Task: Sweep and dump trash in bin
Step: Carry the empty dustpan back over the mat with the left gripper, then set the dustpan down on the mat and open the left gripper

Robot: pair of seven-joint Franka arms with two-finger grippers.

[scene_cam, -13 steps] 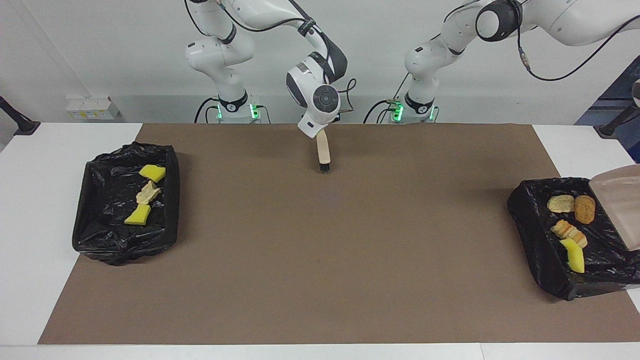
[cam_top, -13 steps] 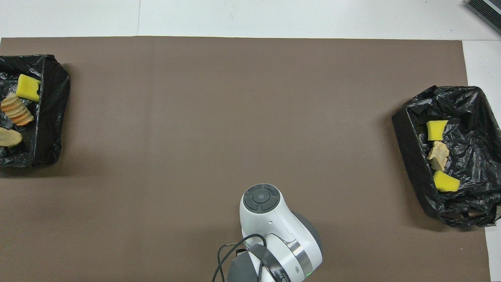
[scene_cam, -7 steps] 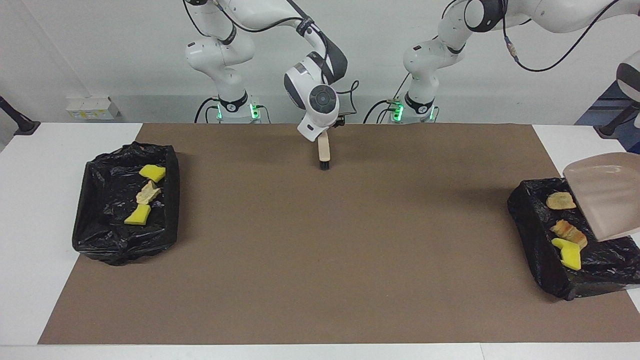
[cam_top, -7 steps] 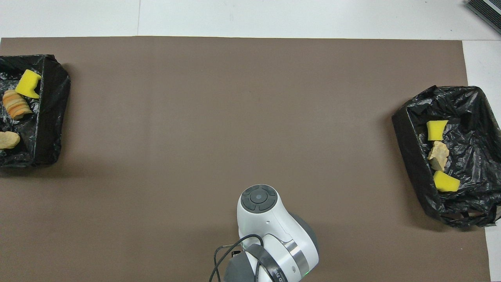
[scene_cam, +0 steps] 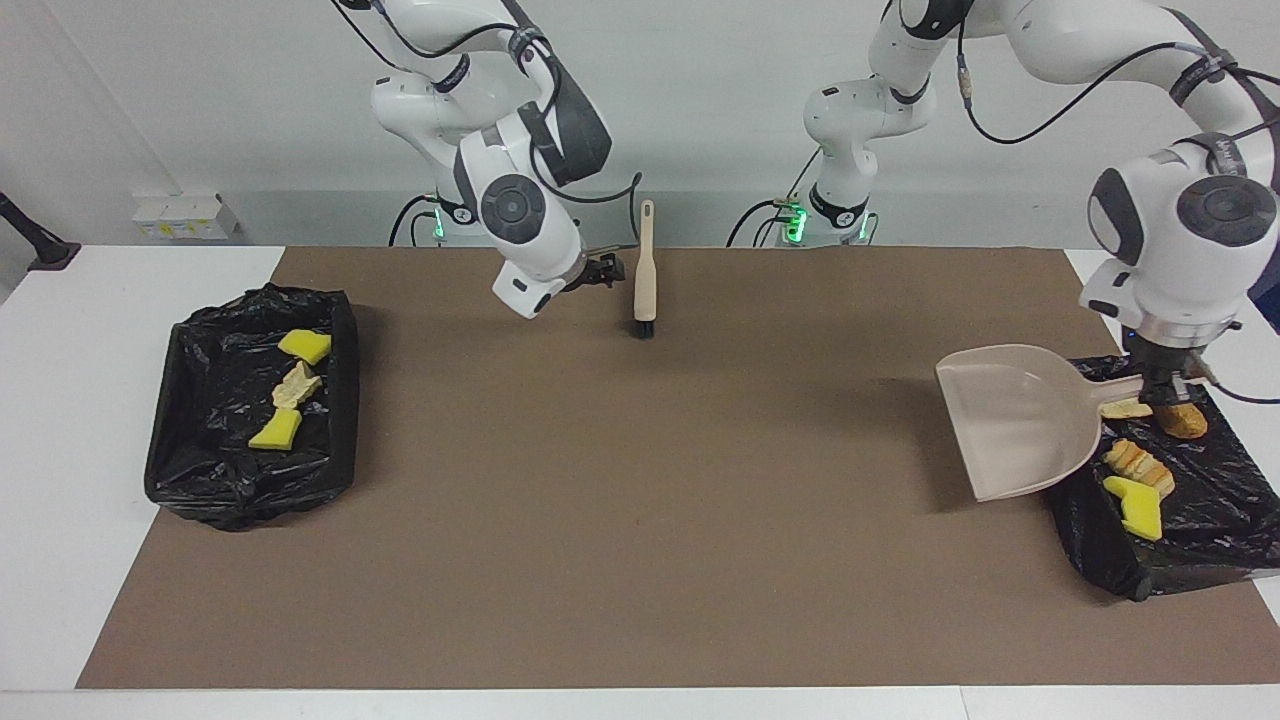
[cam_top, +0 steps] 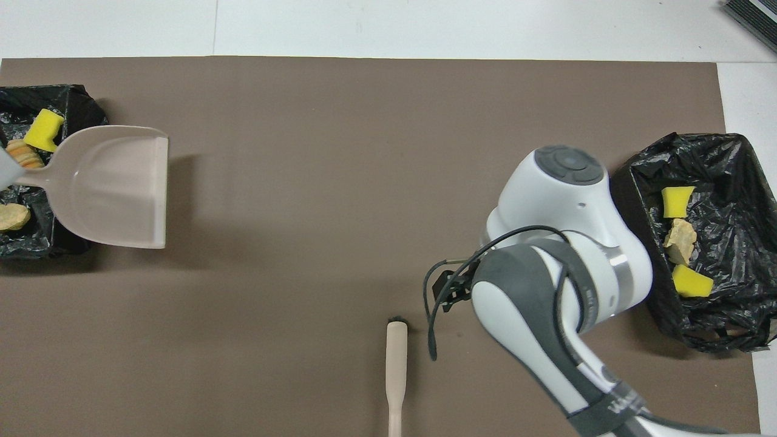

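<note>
Since no scrap lies loose on the brown mat point(scene_cam: 640, 520), the sweeping and dumping appear complete and the step in hand is judged to be putting the tools away.

All the trash point(scene_cam: 1136, 462) sits in two black-lined bins. Four pieces are in the bin point(scene_cam: 1062, 520) at the left arm's end of the table, partly off the mat's edge. Three are in the bin point(scene_cam: 347, 400) at the right arm's end.

The left gripper point(scene_cam: 1160, 388) is over the first bin, its jaws closed on the handle of the dustpan point(scene_cam: 1015, 420). The pan is empty, held roughly level, and juts out over the mat.

The brush point(scene_cam: 645, 285) lies flat, bristles down, near the mat's edge closest to the robots, about midway along it. The right gripper point(scene_cam: 600, 272) is above and clear of the brush. It does not touch the handle, but how its jaws stand cannot be told.

The next move calls for the left arm to carry the pan clear of the bin and set it flat on the mat.
</note>
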